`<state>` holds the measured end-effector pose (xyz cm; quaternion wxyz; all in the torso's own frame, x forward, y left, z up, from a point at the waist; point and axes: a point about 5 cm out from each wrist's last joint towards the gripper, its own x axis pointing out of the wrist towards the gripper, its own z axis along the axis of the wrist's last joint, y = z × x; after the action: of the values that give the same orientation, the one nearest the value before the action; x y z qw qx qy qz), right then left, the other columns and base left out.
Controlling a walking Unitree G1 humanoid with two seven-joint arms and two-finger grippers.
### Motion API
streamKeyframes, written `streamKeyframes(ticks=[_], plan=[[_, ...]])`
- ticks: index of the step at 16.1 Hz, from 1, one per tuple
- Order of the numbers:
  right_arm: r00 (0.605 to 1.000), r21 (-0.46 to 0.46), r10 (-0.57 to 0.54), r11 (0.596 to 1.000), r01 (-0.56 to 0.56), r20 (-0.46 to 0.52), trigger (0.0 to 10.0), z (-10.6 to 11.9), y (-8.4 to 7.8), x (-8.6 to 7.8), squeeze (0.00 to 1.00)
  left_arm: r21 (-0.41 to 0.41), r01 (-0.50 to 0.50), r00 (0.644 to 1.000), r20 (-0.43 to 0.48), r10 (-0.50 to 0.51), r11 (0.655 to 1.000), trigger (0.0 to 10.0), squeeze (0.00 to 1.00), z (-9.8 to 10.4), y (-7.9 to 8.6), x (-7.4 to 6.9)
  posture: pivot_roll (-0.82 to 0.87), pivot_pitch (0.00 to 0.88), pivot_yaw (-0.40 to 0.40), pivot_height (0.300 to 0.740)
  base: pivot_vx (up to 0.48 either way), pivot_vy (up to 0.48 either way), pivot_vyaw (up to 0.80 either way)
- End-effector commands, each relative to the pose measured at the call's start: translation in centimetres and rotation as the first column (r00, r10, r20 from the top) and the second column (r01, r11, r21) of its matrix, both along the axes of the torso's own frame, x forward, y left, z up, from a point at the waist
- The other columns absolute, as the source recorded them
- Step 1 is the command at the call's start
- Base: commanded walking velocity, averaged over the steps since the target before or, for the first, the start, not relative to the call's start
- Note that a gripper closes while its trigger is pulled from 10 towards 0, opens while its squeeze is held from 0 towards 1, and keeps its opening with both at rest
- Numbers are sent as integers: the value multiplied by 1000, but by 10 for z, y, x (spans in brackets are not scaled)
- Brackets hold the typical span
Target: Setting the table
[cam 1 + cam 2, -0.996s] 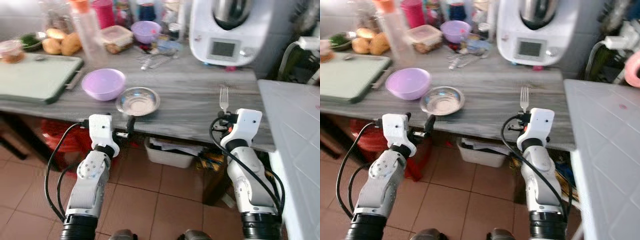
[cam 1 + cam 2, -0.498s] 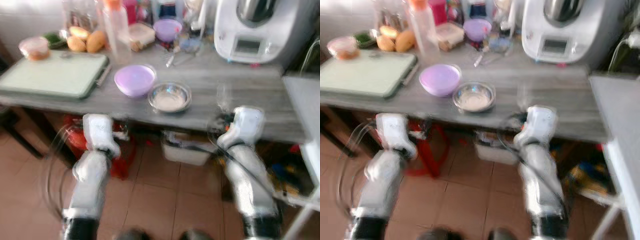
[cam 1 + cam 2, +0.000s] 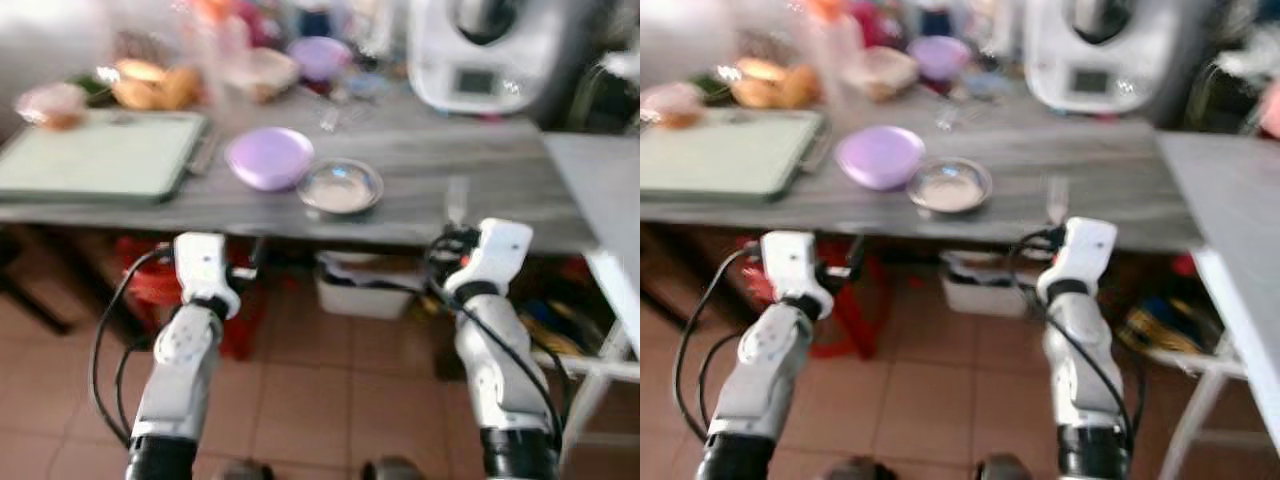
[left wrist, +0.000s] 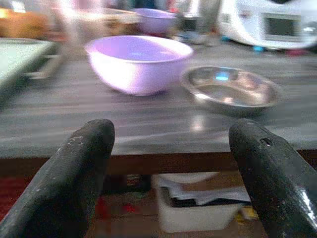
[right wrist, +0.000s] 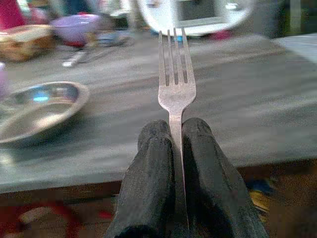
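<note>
Fork (image 5: 176, 84) points tines-forward, about level, pinched by its handle in the right fingers (image 5: 153, 163), ready for carrying; left fingers (image 4: 81, 163) gape empty, short of the counter (image 4: 148, 129).

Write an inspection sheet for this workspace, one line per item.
Surface: grey counter, pictures blurred.
Job's things: fork about level in the right pincer; purple bowl and steel dish side by side on the counter.
Clutter: cutting board, bread, tubs and a second purple bowl at the back; white appliance.
Grippers: right pincer shut on the fork; left pincer open, holding nothing, in front of the counter's edge.
Cables: black leads along both arms.
Surroundings: tiled floor, white bin under the counter.
</note>
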<state>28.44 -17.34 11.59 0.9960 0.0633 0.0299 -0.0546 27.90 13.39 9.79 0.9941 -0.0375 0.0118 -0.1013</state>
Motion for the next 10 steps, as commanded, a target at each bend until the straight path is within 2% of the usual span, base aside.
streamKeyframes(ticks=[1,10], plan=[[1000,6,4,1000,-4,16,10000,4,3,2,0,2,6,1000,17,-6,1000,10000,0,4,4,0,-33,0,25,740,356,0,0],[1000,-2,4,1000,-4,16,10000,3,2,1,0,-21,25,999,25,-24,999,10000,0,6,3,-3,-35,0,24,740,467,0,0]])
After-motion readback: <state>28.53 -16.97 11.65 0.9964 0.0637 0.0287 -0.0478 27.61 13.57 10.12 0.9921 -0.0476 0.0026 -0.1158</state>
